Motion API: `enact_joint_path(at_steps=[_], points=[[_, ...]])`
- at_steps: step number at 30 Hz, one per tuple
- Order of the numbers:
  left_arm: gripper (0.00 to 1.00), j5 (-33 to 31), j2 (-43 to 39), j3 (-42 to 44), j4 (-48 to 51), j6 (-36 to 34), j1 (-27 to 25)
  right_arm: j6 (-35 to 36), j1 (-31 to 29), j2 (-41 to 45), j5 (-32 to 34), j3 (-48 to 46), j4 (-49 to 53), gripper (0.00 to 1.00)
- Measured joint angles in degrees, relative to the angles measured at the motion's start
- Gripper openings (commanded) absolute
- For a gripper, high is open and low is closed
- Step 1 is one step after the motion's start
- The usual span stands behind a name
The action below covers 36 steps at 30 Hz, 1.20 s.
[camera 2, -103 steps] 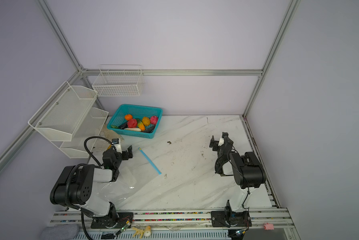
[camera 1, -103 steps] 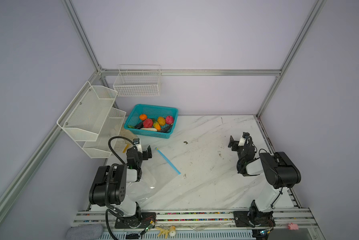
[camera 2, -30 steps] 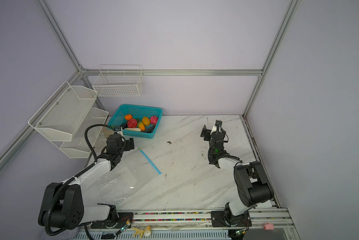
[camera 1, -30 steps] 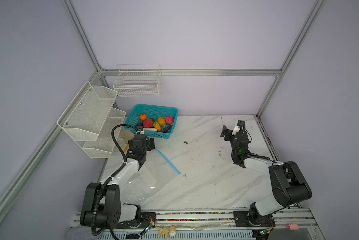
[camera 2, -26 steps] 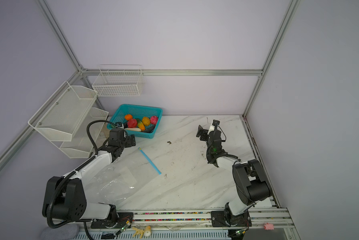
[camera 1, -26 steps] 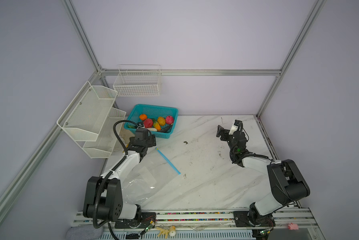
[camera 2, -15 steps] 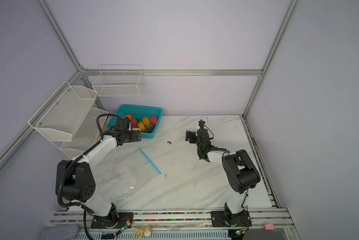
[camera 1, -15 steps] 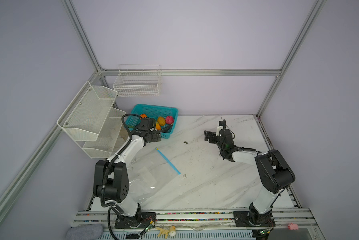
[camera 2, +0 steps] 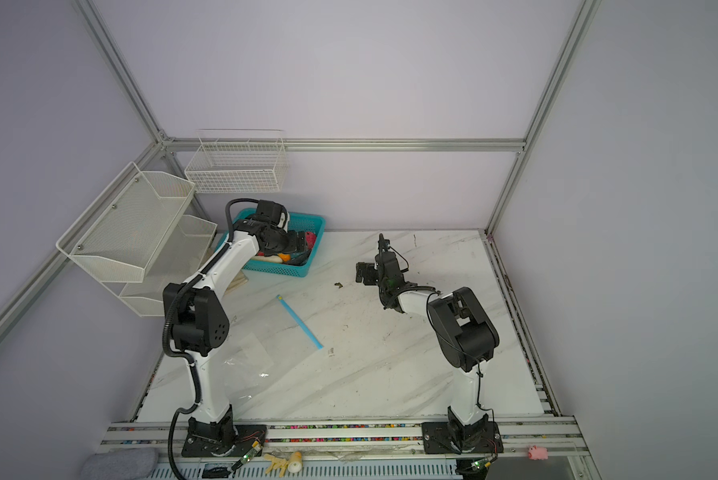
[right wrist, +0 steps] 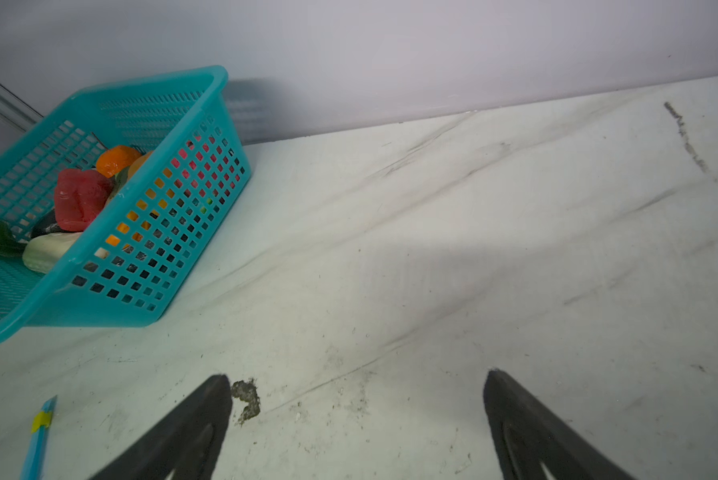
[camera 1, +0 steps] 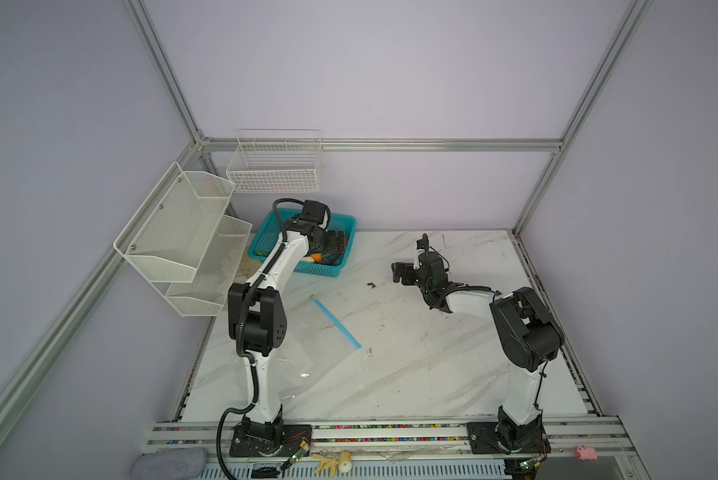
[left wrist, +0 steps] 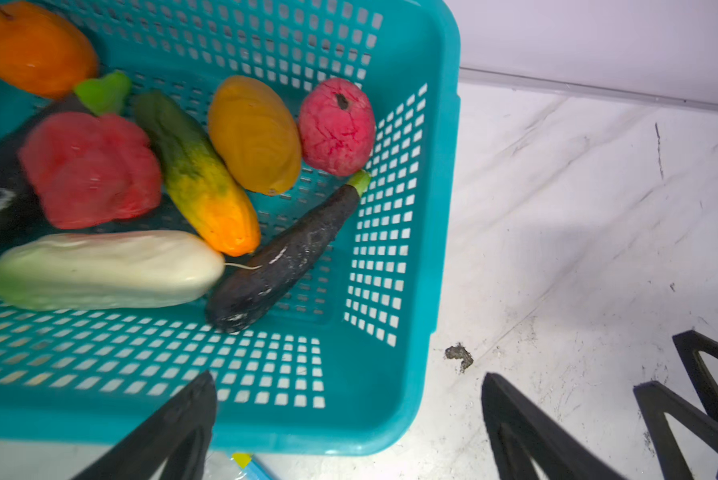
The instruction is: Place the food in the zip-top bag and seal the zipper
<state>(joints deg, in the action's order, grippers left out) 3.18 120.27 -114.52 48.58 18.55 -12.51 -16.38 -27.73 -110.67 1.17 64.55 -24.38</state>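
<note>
The food (left wrist: 255,133) is seen lying in the teal basket (left wrist: 444,166) at the back left of the table (camera 1: 432,374), none of it yet in the zip-top bag (camera 1: 301,363), which is spread flat and limp on the front left of the table, partly hidden by the left arm (camera 1: 284,266). Its zipper (camera 1: 335,321) is laid slantwise, the slider (camera 1: 313,296) end turned towards the basket and near its front wall. The left gripper (left wrist: 349,384) is held above the basket's near corner with its jaws spread wide and nothing between them; the right gripper (right wrist: 356,379) is likewise wide open and empty, low over bare table, apart from bag and basket

The pieces are judged to be light, hollow or foam toys with smooth, rounded skins, so an off-centre grip is likely to be squeezed out. The dark purple eggplant (left wrist: 282,257) is placed closest to the open fingers and is free along one flank; it is best taken across its thick middle, not at the tapering stem. The white radish (left wrist: 103,270) and the green-and-yellow piece (left wrist: 195,174) are packed close together, so less finger room is left there. The bag is expected to be thin, slippery and shapeless; only the zipper strip lends stiffness, so one lip is best pinched just beside it
</note>
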Motion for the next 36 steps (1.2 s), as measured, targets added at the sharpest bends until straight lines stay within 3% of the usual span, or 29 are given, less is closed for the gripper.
enact_joint_path(at_steps=[12,18,36], points=[[0.95,6.69,13.77,-15.17,2.10,1.90,-1.92,-0.02,-0.11,-0.70,0.09,0.22,1.14,0.98],[0.90,10.38,16.00,-16.55,2.03,3.30,-2.08,-0.02,-0.11,-0.70,0.20,0.13,1.14,0.98],[0.88,18.27,19.28,-21.59,-1.42,8.90,-3.26,-0.11,-0.11,-0.09,0.33,-0.72,1.14,0.97]])
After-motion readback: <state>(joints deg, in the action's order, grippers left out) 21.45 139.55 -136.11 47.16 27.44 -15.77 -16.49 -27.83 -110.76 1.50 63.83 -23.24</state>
